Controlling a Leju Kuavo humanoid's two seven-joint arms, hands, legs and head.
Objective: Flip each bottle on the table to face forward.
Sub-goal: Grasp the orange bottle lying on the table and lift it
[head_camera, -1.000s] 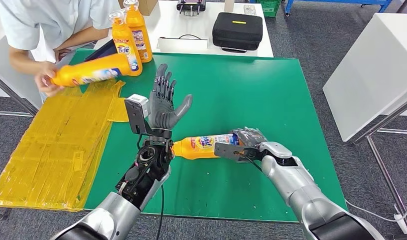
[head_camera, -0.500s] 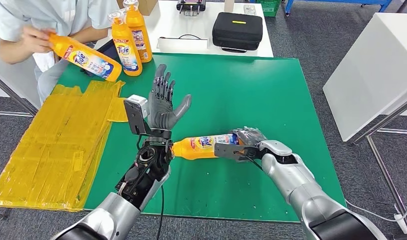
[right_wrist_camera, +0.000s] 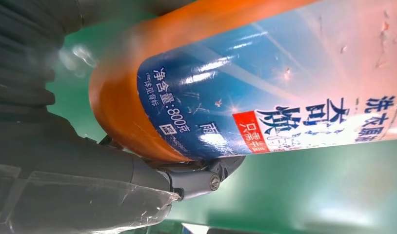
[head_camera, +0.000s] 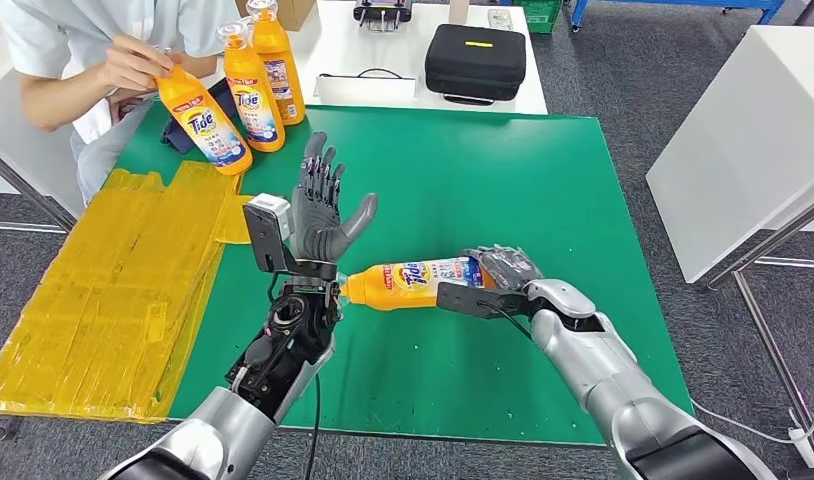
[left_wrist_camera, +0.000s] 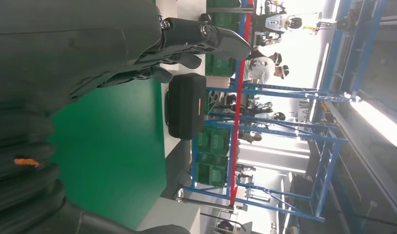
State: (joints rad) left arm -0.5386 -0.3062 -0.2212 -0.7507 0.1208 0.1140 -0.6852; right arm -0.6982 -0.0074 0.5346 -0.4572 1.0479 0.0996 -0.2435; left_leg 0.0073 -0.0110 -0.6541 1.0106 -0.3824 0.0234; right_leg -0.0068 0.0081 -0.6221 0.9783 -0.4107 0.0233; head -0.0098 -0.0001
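Note:
An orange Tide bottle (head_camera: 413, 281) lies sideways over the green table (head_camera: 503, 180), cap toward my left arm, label facing up. My right hand (head_camera: 498, 272) grips its base end; the right wrist view has that bottle (right_wrist_camera: 265, 78) close up, resting against a thick grey finger. My left hand (head_camera: 323, 210) is raised upright just left of the bottle's cap, fingers spread, holding nothing; its dark fingers (left_wrist_camera: 187, 39) appear in the left wrist view. Two orange bottles (head_camera: 265, 75) stand upright at the table's far left corner. A person's hand holds a third bottle (head_camera: 201, 120) there, nearly upright.
A yellow plastic sheet (head_camera: 113, 290) covers the table's left side. A person in a white top (head_camera: 93, 50) sits at the far left. Behind stands a white table (head_camera: 413, 95) with a black case (head_camera: 475, 62). A white cabinet (head_camera: 743, 140) is on the right.
The person has swung their bottle from lying flat to nearly upright beside the two standing ones. My right hand has lifted and tilted its bottle slightly; my left hand has shifted a little left.

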